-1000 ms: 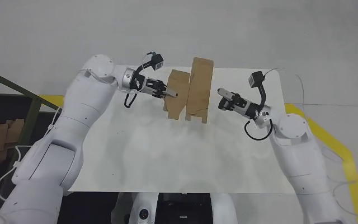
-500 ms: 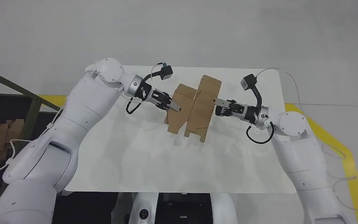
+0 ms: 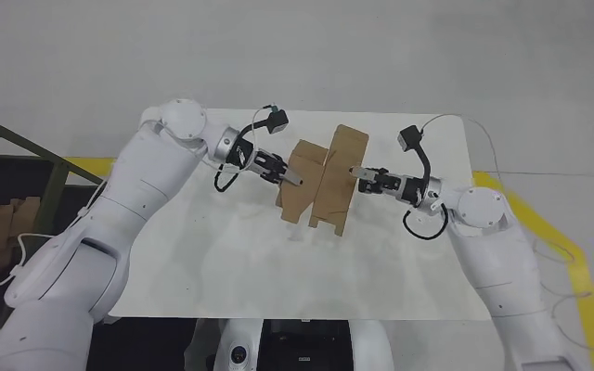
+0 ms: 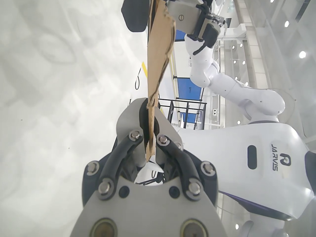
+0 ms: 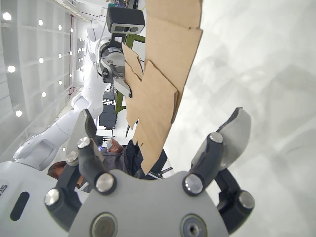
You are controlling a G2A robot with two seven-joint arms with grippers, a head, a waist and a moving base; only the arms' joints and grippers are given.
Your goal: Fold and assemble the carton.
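A flat brown carton (image 3: 320, 181) is held level above the white table (image 3: 232, 264), near its far middle. My left gripper (image 3: 281, 169) is shut on the carton's left edge; in the left wrist view the cardboard (image 4: 158, 50) runs edge-on out of the closed fingers (image 4: 128, 122). My right gripper (image 3: 356, 172) is open at the carton's right edge. In the right wrist view the carton (image 5: 167, 75) is between the spread fingertips (image 5: 85, 127), its near corner reaching in between them without touching either. The left gripper (image 5: 118, 80) grips the left edge.
Bare white tabletop lies in front of and beside the carton. A yellow floor line (image 3: 534, 209) runs past the table's right side. A green rail (image 3: 37, 153) stands at the left, and stacked cardboard (image 3: 14, 218) lies on the floor there.
My left arm has carried the carton a little right and toward the table's middle. My right gripper has advanced to the carton's right edge, its open fingers now either side of it.
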